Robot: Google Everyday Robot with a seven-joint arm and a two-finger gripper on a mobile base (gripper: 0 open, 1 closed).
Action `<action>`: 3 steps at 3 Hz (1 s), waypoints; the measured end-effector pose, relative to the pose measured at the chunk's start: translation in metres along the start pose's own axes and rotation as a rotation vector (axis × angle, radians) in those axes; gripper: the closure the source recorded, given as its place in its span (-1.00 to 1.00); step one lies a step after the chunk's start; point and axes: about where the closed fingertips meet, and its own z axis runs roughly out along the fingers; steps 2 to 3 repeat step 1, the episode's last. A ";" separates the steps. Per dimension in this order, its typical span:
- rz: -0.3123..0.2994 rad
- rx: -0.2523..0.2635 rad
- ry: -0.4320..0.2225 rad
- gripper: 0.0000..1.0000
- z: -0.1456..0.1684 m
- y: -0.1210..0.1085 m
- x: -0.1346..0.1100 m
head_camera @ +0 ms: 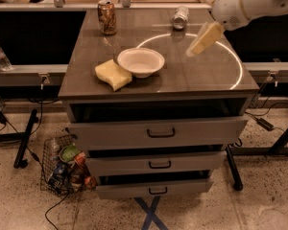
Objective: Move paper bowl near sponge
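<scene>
While the grey drawer cabinet [158, 133] filled the middle of the view, a white robot arm [249, 4] reached in from the upper right, slanting down and leftward above the far right part of the cabinet top. Its gripper [199, 23] hung above the surface, pale yellow fingers [205, 37] spread wide with nothing between them. Well apart from it, left of centre, the paper bowl [140, 61] sat upright, mouth up, its rim touching the sponge [113, 74]. That sponge lay flat just left of the bowl, long axis running from back left to front right.
</scene>
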 end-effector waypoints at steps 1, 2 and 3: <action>0.100 0.128 -0.030 -1.00 -0.054 -0.027 -0.014; 0.100 0.128 -0.030 -1.00 -0.054 -0.027 -0.014; 0.100 0.128 -0.030 -1.00 -0.054 -0.027 -0.014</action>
